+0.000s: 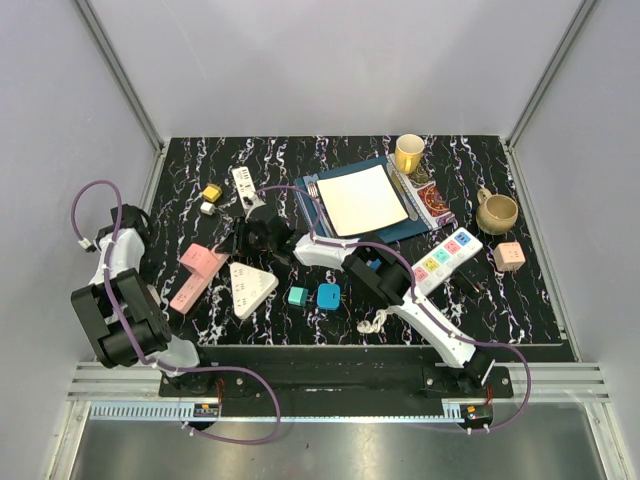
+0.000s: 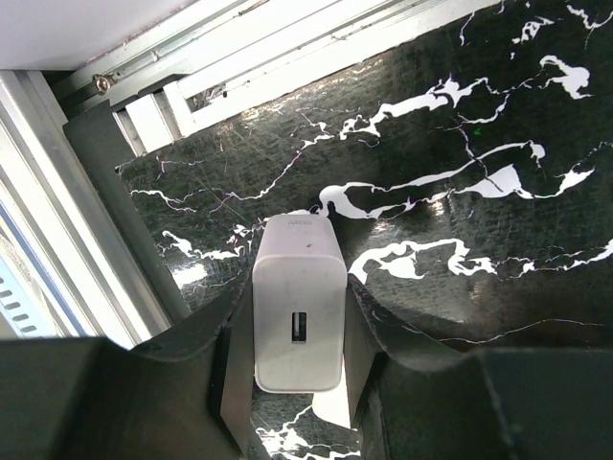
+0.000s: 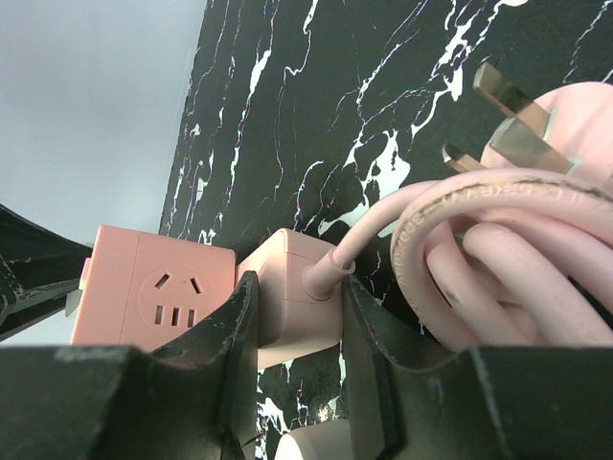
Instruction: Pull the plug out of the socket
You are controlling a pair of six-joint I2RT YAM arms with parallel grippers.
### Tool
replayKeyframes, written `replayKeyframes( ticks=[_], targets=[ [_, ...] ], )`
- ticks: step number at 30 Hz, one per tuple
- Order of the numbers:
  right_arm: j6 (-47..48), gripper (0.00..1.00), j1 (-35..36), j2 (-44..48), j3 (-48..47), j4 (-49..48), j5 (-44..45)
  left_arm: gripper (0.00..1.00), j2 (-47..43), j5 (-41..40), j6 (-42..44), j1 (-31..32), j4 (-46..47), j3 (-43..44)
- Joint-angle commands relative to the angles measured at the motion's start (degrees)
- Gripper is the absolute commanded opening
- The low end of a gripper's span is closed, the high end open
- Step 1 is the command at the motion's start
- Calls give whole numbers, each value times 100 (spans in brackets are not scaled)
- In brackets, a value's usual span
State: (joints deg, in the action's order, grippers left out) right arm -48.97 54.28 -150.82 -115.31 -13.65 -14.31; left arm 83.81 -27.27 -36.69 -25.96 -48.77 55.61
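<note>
My left gripper point(image 2: 299, 287) is shut on a white USB charger plug point(image 2: 299, 316), held just above the black marble table near its left rail. No socket shows around the plug in the left wrist view. In the top view the left gripper point(image 1: 152, 285) is mostly hidden under the arm. My right gripper point(image 3: 299, 283) is shut on the end block of the pink power strip point(image 3: 292, 297), where its cable exits. A pink socket cube point(image 3: 163, 287) adjoins it. The strip also shows in the top view point(image 1: 198, 270), with the right gripper point(image 1: 245, 238) at its far end.
The pink coiled cable point(image 3: 508, 240) with bare prongs point(image 3: 508, 105) lies beside the right fingers. A white triangular strip point(image 1: 250, 288), teal cube point(image 1: 297, 296), blue cube point(image 1: 329, 296), multicoloured strip point(image 1: 445, 258), white sheet on a blue mat point(image 1: 360, 198) and two mugs point(image 1: 409, 152) point(image 1: 497, 211) lie about.
</note>
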Motion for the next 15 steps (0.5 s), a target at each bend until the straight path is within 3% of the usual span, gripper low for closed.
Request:
replayKeyframes(
  ticks=[1,8,11,15],
  targets=[
    [397,4,-32,141,193,820,112,32,4,-288,-84,-24,-27,248],
    [406,4,-23,194,245,820,121,68,-84,-279,-84,-33,-36,230],
    [397,4,-40,211,254,811,112,77,-241,-288,-76,-33,-44,230],
    [423,4,-32,220,254,829,86,82,-681,-227,117,-6,61,257]
  ],
)
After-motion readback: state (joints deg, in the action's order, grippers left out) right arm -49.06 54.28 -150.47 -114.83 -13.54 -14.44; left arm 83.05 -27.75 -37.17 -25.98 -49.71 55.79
